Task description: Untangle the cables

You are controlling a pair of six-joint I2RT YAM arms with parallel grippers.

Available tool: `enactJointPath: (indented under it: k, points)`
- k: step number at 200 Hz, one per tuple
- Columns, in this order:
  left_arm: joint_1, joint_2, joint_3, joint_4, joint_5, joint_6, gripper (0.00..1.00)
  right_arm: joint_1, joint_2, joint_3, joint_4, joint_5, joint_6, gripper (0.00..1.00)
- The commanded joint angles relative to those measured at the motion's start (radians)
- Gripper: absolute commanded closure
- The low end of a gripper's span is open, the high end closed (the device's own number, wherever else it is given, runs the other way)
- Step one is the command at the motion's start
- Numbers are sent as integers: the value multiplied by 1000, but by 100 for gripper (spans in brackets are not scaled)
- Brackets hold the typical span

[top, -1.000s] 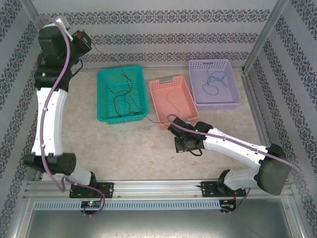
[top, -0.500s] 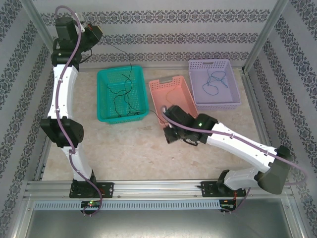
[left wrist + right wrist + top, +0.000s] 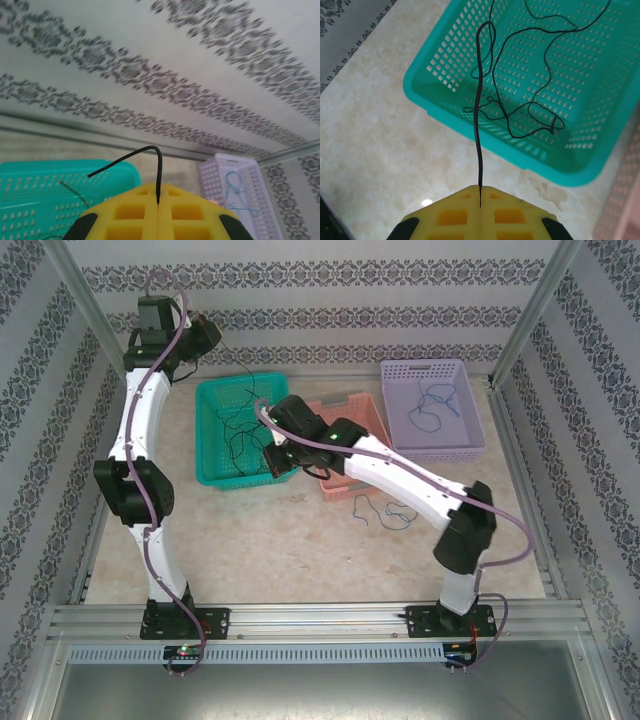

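The right arm had swung over to the teal basket [image 3: 212, 480]. A blue cable [image 3: 385, 512] lay nearest on the surface. The right jaws pinched the black cable [image 3: 478, 125] running from that basket, and far back the left jaws pinched a black end too. It looked light and floppy, probably best held near the tangle.

The left gripper's [image 3: 158, 201] yellow fingers are pressed together, pinching a black cable [image 3: 150, 148] that rises and curls left. Behind, a teal basket [image 3: 75, 166] sits low left. A lilac basket [image 3: 214, 176] on the right holds a blue cable [image 3: 235, 186], below a patterned wall [image 3: 200, 75].
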Motion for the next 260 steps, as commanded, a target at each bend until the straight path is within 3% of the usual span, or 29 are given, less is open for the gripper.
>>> enactJointPath:
  k: [1, 41, 88, 104, 122, 137, 174, 223, 260]
  points:
    - [0, 21, -16, -85, -81, 54, 100, -17, 94, 93, -3, -57, 4, 100]
    - [-32, 86, -17, -194, -207, 65, 100, -46, 238, 155, -20, -86, 73, 100]
    - [-64, 127, -53, -255, -265, 73, 100, -99, 297, 162, -44, -94, 122, 100]
    - [-66, 135, -46, -283, -277, 53, 99, -110, 294, 174, -60, -94, 120, 84]
    - [-71, 125, -41, -314, -269, 11, 75, -118, 266, 179, -79, -73, 116, 69]
    - [-78, 109, -32, -348, -270, -29, 55, -128, 222, 174, -88, -44, 116, 62]
    - [-92, 61, -13, -431, -248, -134, 37, -188, 72, 95, -73, -8, 155, 52]
    - [-127, -46, -34, -456, -261, -189, 33, -314, -217, -226, -29, 67, 297, 55]
    - [-265, -224, -254, -299, -223, -189, 36, -452, -530, -655, 20, 97, 482, 58]
